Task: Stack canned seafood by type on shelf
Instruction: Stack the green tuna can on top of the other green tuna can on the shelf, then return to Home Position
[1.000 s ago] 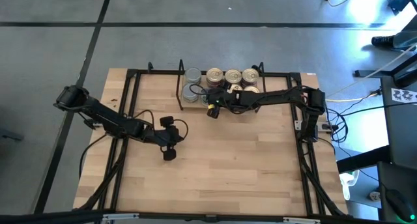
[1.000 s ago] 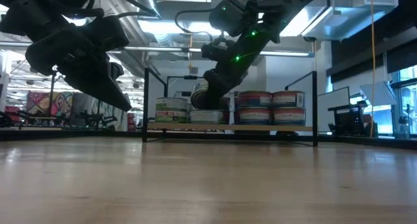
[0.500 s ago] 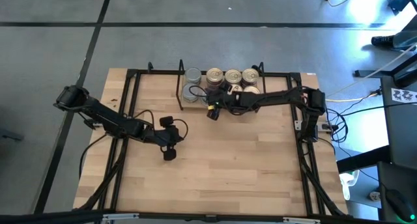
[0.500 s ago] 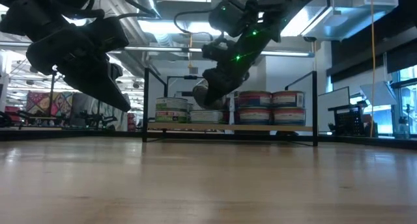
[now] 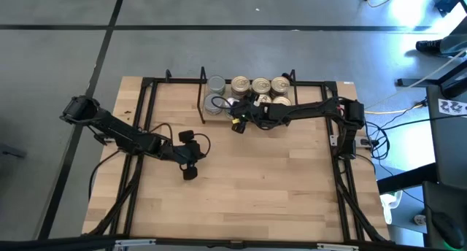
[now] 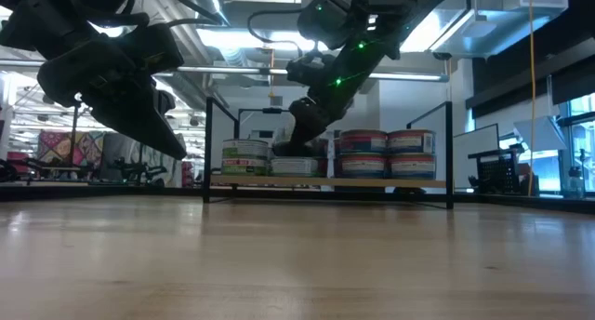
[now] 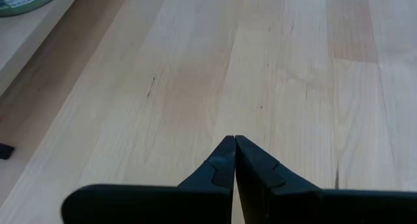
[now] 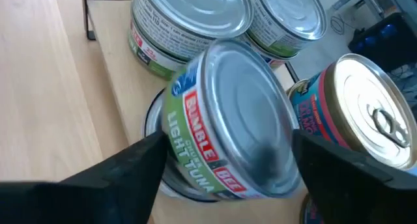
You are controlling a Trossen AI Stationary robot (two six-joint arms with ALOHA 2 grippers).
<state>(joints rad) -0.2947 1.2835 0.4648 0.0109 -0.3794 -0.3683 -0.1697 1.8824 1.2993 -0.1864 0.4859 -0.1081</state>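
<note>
Right, nearest first: left gripper (image 7: 234, 142) hangs over the bare tabletop (image 7: 273, 68), fingers pressed together, holding nothing, well clear of the shelf (image 8: 112, 45).

Right gripper (image 8: 225, 160) is at the shelf. Its fingers are spread wide either side of a silver-top Bumble Bee light tuna tin (image 8: 247, 100). It looks let go, not clamped. The tin sits tilted on another tin (image 8: 171, 182), not seated flat.

Behind it are two more green-label silver-top tins (image 8: 195, 9). Just beside it is a blue-label tin with a gold pull-ring lid (image 8: 365, 100).

Handling, my read: rigid steel, dense for its size, won't crush. Lid and label are slick. Take it across the side wall at full diameter, level, low on the wall. A pinch on the rim will likely slip or tip it.
</note>
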